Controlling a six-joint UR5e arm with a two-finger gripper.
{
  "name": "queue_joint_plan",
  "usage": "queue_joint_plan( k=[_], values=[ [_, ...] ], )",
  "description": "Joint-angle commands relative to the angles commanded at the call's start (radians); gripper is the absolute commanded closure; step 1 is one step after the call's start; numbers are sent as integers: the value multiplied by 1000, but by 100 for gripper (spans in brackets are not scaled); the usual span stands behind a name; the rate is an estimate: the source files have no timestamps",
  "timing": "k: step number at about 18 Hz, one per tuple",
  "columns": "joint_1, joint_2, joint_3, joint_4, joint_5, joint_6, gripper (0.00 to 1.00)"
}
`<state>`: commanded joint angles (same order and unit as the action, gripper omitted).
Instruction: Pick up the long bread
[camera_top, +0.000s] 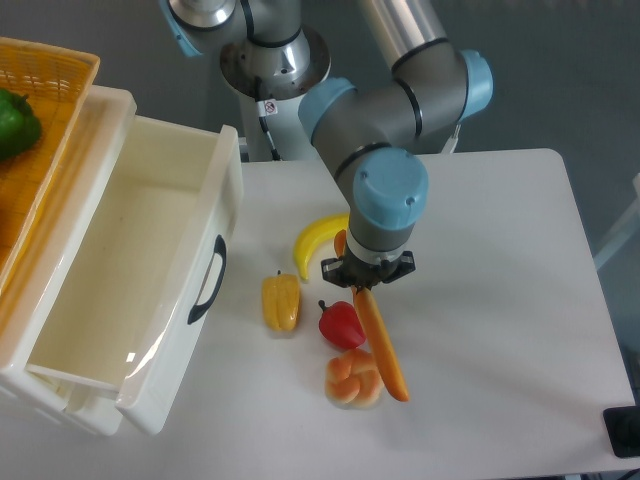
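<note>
The long bread (381, 345) is a slim orange-brown stick held diagonally in my gripper above the table's middle. Its lower end reaches over the round tan bun (349, 385), and a short upper end shows beside the banana. My gripper (366, 282) points straight down over the stick's upper part. Its dark fingers are closed on the stick, though the wrist hides most of them. The stick is off the table.
A yellow banana (314, 241), a yellow pepper (281, 303) and a red pepper (342, 325) lie close to the left of the stick. An open white drawer (130, 270) stands at the left. Beyond it is a yellow basket (45, 75) holding a green pepper (14, 125).
</note>
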<state>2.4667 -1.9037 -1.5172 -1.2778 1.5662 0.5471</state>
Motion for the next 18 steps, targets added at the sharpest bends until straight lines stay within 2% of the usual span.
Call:
queue_joint_plan(
  k=[10,18],
  values=[
    [-60,8,20,20,2,425,100],
    [-91,11,11,15,3,471,100]
  ],
)
